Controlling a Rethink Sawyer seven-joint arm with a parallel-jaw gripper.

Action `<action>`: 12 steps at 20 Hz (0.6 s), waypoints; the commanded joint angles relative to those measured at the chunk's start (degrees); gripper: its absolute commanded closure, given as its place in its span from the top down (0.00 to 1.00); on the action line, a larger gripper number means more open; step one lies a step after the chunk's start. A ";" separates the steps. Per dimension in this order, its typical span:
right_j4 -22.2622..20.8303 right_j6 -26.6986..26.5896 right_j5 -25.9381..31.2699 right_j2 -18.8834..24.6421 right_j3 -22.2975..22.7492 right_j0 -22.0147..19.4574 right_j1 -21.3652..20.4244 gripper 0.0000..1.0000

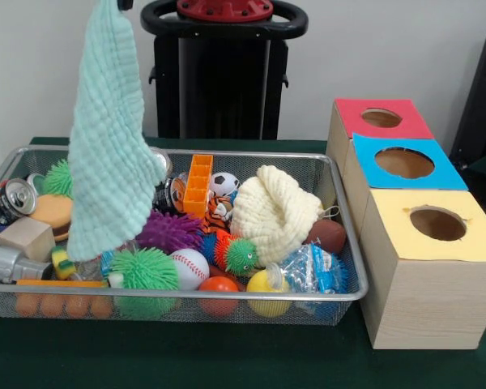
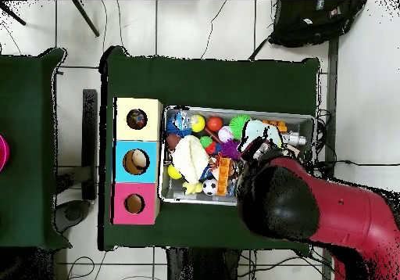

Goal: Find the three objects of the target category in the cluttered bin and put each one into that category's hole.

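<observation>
Gripper [image 1: 123,4] barely shows at the front view's top edge, holding a mint cloth [image 1: 105,154] lifted above the wire bin [image 1: 340,212]. Overhead: arm hides it; blue box hole [image 2: 135,162] and yellow box hole [image 2: 137,120] seem occupied, cloth not yet delivered.

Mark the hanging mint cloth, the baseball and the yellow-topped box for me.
Mint green waffle cloth [image 1: 105,154], front view: middle of the hanging fabric.
White red-stitched baseball [image 1: 189,268], front view: its face.
Yellow-topped wooden box [image 1: 425,292], front view: front wall.

This looks like a robotics lab. A red arm [image 2: 328,214] reaches over a green-clothed table [image 2: 211,77] on a tiled floor [image 2: 195,26] strewn with loose cables [image 2: 226,15], probably for the equipment.
</observation>
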 commanded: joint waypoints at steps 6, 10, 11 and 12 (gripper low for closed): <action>0.61 -11.66 4.25 4.02 5.29 -0.99 -0.77 0.00; -0.48 -13.88 3.25 4.55 5.24 -2.42 0.04 0.00; -0.61 -14.24 2.89 4.76 5.24 -2.78 0.36 0.00; -0.98 -14.58 1.91 5.07 5.52 -3.23 0.84 0.00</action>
